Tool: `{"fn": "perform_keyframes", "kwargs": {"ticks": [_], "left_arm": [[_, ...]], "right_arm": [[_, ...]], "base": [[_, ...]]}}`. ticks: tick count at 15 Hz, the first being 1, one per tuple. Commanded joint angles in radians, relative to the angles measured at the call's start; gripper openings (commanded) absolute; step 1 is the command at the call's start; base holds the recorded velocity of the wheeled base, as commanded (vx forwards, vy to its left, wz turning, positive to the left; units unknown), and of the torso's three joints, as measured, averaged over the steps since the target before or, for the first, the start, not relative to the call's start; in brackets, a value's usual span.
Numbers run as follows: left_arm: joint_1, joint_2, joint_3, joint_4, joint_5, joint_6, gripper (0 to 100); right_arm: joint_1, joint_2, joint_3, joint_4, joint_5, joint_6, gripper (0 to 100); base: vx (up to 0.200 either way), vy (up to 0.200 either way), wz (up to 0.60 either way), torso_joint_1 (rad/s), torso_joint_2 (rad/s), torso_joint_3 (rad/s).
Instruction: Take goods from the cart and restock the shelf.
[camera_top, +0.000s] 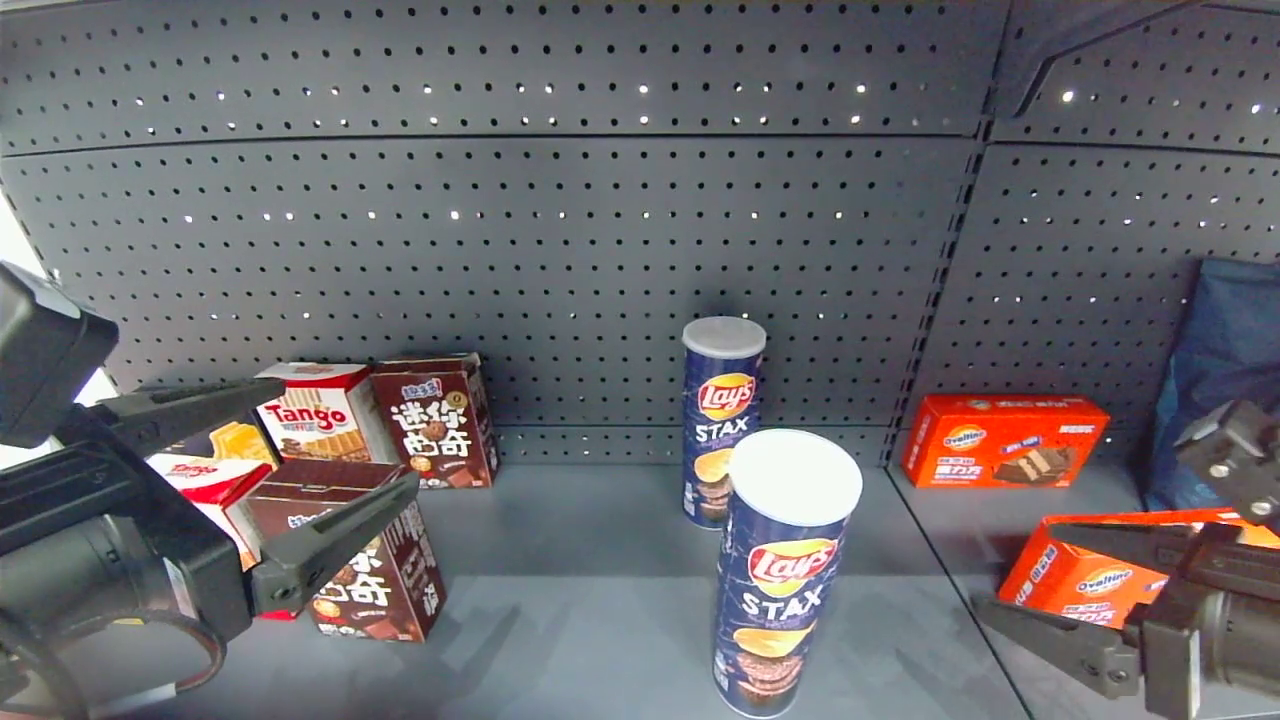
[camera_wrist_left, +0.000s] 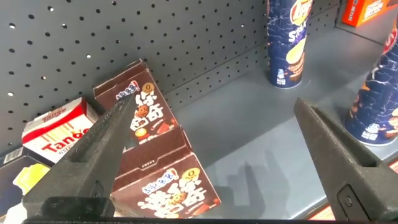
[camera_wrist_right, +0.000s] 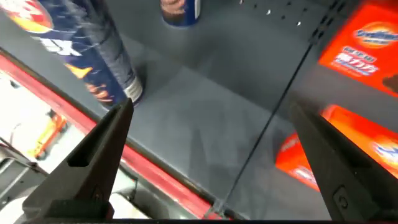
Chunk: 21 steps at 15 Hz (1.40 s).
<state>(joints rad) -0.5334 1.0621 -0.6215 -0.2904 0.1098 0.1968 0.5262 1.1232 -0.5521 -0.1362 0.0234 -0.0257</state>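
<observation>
Two tall blue chip cans stand upright on the grey shelf: one at the back, one nearer the front edge. My left gripper hangs open in front of the brown cookie boxes at the shelf's left, holding nothing. In the left wrist view its fingers frame a brown cookie box and the shelf floor. My right gripper is open and empty at the right, beside the front orange box. In the right wrist view the front can stands just beyond one finger.
Red-and-white wafer boxes sit left of the cookie boxes. A second orange box lies against the pegboard at the right, a blue bag beyond it. A red strip edges the shelf front. Bare shelf floor lies between the boxes and cans.
</observation>
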Motion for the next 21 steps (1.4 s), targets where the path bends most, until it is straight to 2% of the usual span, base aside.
{"fn": "perform_keyframes", "kwargs": {"ticks": [1,7,10,21], "left_arm": [[0.0,0.009,-0.003,-0.001,0.001,0.0,100],[0.003,0.007,-0.003,-0.001,0.001,0.001,100],[0.003,0.007,-0.001,-0.001,0.001,0.0,100],[0.004,0.001,0.011,-0.003,0.001,-0.005,100]], "right_arm": [[0.012,0.092,-0.023,0.0,-0.016,0.0,100],[0.046,0.199,-0.058,-0.002,-0.031,0.0,100],[0.09,0.248,-0.098,-0.002,-0.062,0.003,100],[0.137,0.354,-0.152,-0.003,-0.072,0.004,100]], "base": [[0.0,0.0,0.0,0.0,0.0,0.0],[0.0,0.0,0.0,0.0,0.0,0.0],[0.0,0.0,0.0,0.0,0.0,0.0],[0.0,0.0,0.0,0.0,0.0,0.0]]}}
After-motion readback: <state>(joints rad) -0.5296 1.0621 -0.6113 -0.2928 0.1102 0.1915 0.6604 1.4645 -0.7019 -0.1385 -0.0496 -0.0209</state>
